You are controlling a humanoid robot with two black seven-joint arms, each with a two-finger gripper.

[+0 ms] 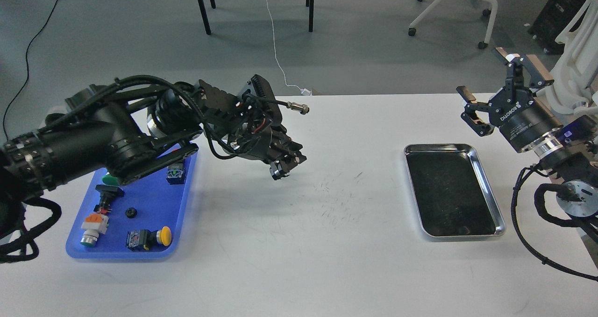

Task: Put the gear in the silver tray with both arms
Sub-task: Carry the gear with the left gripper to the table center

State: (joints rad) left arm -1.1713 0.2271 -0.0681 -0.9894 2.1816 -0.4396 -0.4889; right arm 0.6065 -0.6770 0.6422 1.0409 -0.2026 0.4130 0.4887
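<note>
Two arms raised, right fingers (537,74) spread

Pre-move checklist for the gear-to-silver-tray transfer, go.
1. Shiny steel silver tray holds nothing: ok.
2. Small black toothed gear lying free in the blue plastic tray: ok.
3. Left gripper state: cannot tell, dark and end-on; it hangs over bare white table, right of the blue plastic tray.
4. Right gripper open, nothing in it: ok.
5. Right gripper clear of silver tray, raised beyond its far right corner: ok.
6. Left arm partly hides the blue plastic tray's far end: not ok.
</note>
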